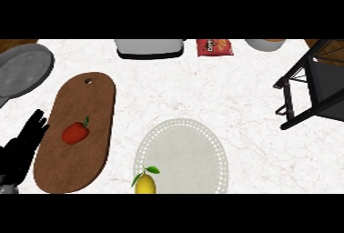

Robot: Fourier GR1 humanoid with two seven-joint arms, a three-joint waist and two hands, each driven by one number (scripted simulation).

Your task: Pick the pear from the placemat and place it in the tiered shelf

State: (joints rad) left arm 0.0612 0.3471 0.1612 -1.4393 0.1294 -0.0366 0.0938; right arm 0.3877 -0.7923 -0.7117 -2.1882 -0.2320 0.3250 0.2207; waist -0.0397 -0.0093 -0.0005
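Looks down on a white counter (222,95) with thin, faint lines in it.

Low in the middle: a pale oval placemat (188,150) with a dotted rim. Lies flat on the counter.

A yellow pear (146,183) with a green leaf on its stalk. Sits on the near left edge of the placemat, right at the bottom of the view, so only its top part shows. Not yet in the shelf.

At the far right: a black shelf (322,79) with a grey board. Stands well apart from the pear and runs off the side of the view.

On the left: a long brown cutting board (84,104) with a small hole at its far end. Holds a red pepper (75,133) near its middle.

The black left hand (21,152), at the left edge, just beside the cutting board. Rests with fingers straight and pointing up, relaxed, holding nothing. Well apart from the pear.

Along the far side: a grey pan (23,70) in the left corner, a grey box (150,48) in the middle, a red snack bag (215,47) just beside it, then a pale bowl (265,44). Partly cut off by the top of the view.
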